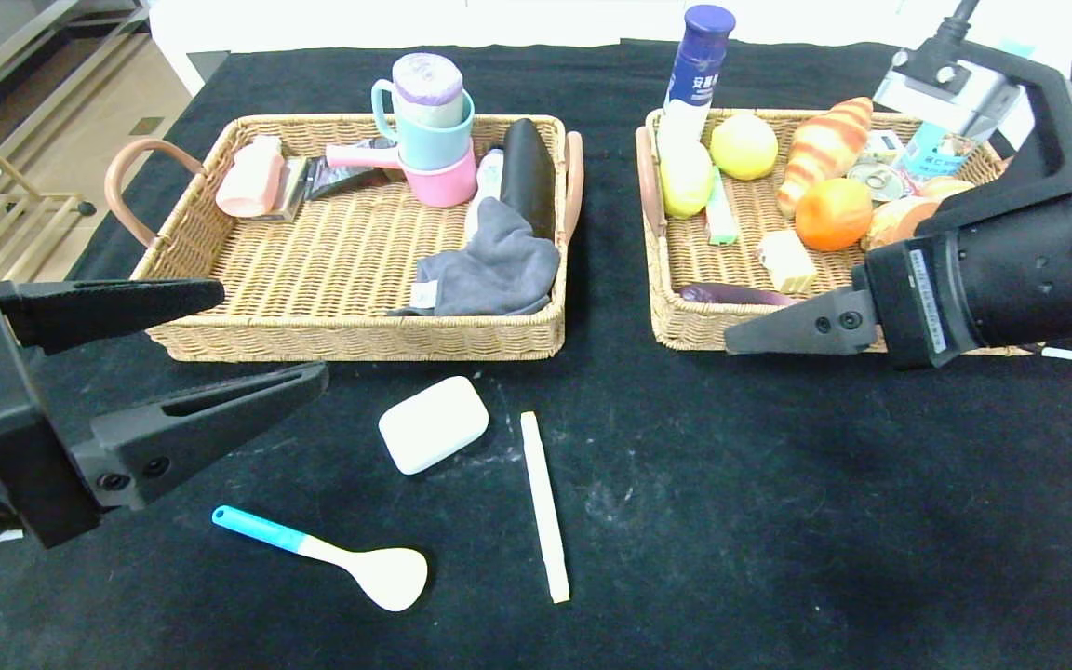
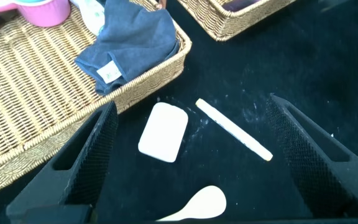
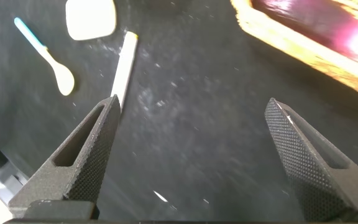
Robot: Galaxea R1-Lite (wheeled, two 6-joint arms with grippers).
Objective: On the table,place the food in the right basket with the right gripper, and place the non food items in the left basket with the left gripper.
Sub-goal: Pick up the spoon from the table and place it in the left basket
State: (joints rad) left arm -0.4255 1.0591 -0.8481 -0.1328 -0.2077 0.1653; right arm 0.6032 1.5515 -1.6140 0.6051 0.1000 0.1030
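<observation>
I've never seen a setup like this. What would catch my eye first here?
Two wicker baskets at the back of the black table: the left basket holds stacked cups and a grey cloth, the right basket is crowded with toy fruit and bread. In front lie three loose pale things: a white bar, a stick and a blue-handled spoon. The left gripper and right gripper hover open at the sides.

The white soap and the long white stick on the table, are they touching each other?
Apart. The head view shows bare black cloth between the white soap and the stick; the left wrist view shows the same gap.
</observation>
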